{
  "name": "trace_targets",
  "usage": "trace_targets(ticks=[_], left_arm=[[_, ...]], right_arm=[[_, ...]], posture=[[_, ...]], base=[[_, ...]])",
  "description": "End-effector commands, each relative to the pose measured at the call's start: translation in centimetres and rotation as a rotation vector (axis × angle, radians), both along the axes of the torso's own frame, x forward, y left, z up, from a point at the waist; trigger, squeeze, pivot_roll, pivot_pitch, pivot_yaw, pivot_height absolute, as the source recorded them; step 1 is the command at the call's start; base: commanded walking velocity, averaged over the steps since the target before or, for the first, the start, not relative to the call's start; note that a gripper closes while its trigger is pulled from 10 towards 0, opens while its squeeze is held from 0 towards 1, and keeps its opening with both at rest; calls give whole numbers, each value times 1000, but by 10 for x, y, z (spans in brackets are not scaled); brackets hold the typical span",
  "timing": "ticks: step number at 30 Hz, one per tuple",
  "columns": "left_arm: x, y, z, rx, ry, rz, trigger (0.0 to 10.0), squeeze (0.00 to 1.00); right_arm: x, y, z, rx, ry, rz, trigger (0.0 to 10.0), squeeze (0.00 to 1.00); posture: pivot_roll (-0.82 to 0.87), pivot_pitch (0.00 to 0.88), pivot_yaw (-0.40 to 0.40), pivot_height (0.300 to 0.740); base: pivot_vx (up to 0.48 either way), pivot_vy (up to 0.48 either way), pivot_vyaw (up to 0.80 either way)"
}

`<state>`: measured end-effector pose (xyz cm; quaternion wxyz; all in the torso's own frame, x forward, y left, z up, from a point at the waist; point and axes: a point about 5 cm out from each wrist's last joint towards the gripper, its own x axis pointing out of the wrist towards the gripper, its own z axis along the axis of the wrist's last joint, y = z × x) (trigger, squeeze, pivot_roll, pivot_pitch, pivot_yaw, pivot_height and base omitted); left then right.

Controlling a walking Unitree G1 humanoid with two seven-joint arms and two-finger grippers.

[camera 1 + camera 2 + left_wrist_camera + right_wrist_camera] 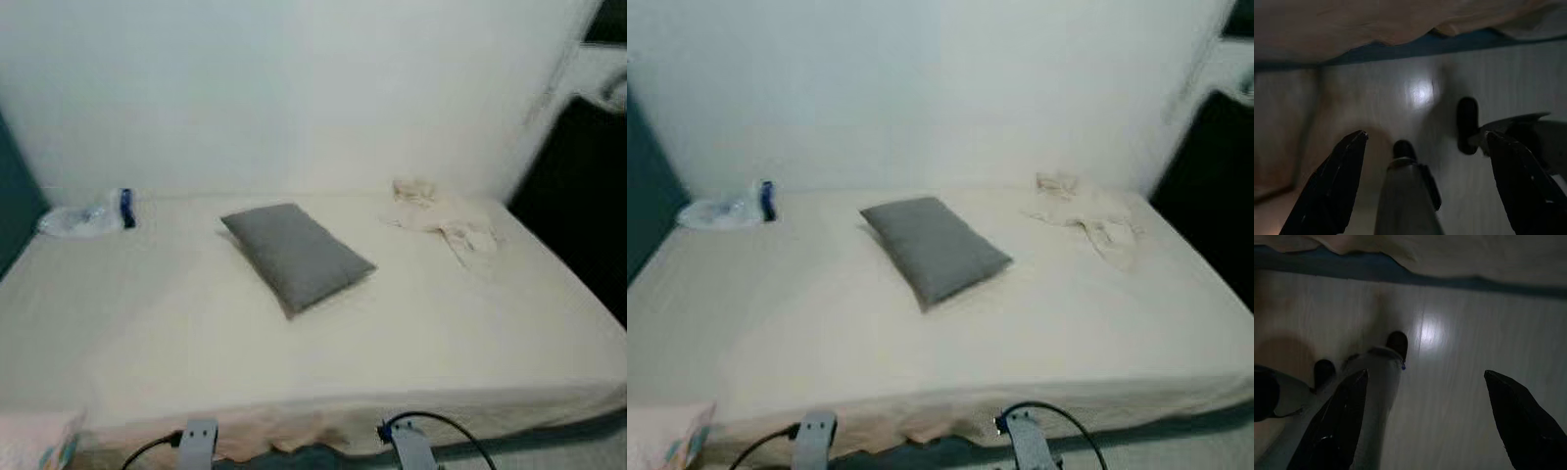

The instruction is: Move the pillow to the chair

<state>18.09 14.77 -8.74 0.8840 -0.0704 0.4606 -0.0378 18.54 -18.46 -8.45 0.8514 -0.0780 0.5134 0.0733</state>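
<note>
Both arms hang low at the near edge of the bed, with only their silver wrist sections and black cables visible at the bottom of the head views.

Left gripper: points down toward the pale floor. The two black fingers are spread wide apart, released, with nothing between them. The robot's own leg and foot are visible between and beyond the fingers. The draped edge of the bed sheet runs beyond them.

Right gripper: also points down at the floor. Its fingers are likewise spread wide and grasp nothing. The robot's leg passes beside one finger.

Bed: covered with a cream sheet and spanning the head views directly ahead of the robot.

Pillow: grey, rectangular, lying flat and turned diagonally on the sheet near the middle of the bed, well apart from both grippers.

Far side of the bed:
- A crumpled cream cloth lies to the right of the pillow, near the wall.
- A clear plastic bottle with a blue band lies on its side at the far left.

A white wall stands behind the bed.
</note>
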Motion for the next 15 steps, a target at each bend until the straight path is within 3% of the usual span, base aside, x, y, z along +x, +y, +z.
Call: trace_targets(ticks=[1, 15], left_arm=[[1, -4, 0, -9, 0, -13, 10000, 0], [6, -7, 3, 7, -11, -57, 10000, 0]], right_arm=[[0, -3, 0, 3, 2, -24, 10000, 0], [-3, -9, -1, 2, 4, -54, 10000, 0]], posture=[[-40, 0, 9, 740], [-59, 0, 23, 740]], base=[[0, 0, -688], [0, 0, -691]])
